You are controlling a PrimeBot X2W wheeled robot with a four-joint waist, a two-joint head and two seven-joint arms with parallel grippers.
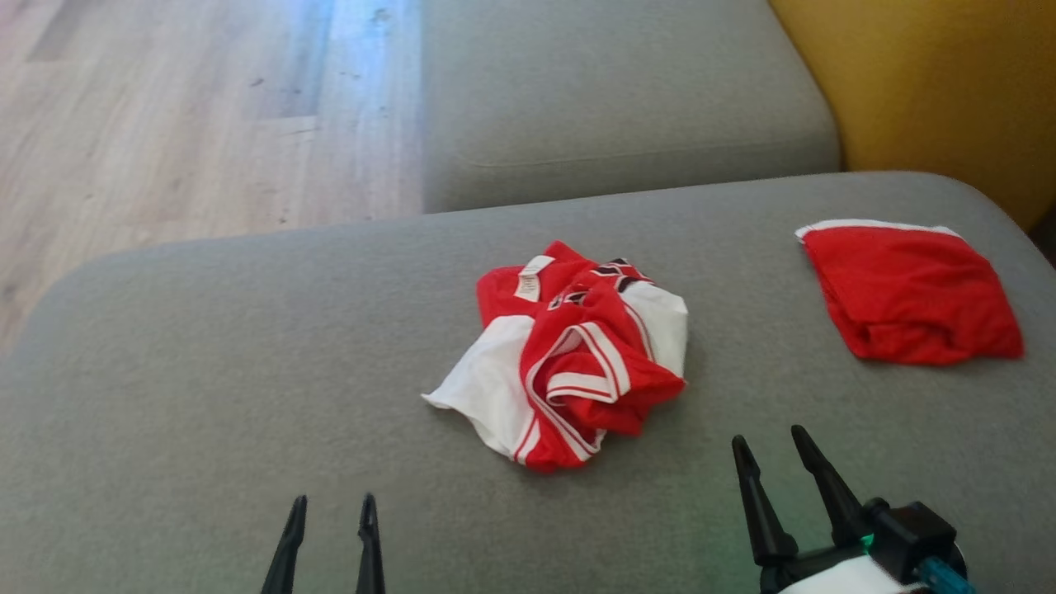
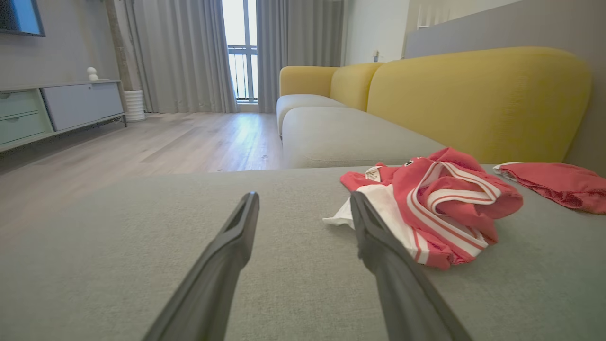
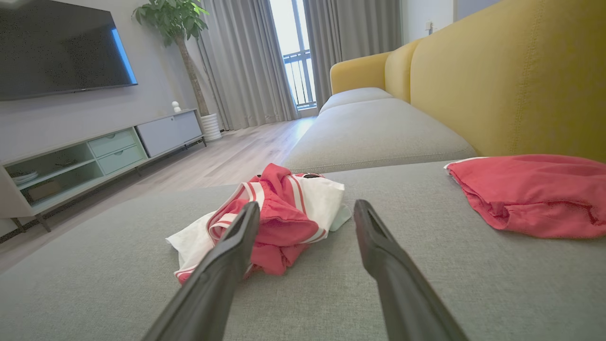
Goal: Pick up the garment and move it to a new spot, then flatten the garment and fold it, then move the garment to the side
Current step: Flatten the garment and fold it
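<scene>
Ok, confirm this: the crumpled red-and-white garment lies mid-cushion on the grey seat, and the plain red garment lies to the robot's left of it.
Wrong side. The head view shows the plain red garment to the robot's right of the crumpled red-and-white garment, not its left. The crumpled one does lie mid-cushion on the grey seat.
</scene>
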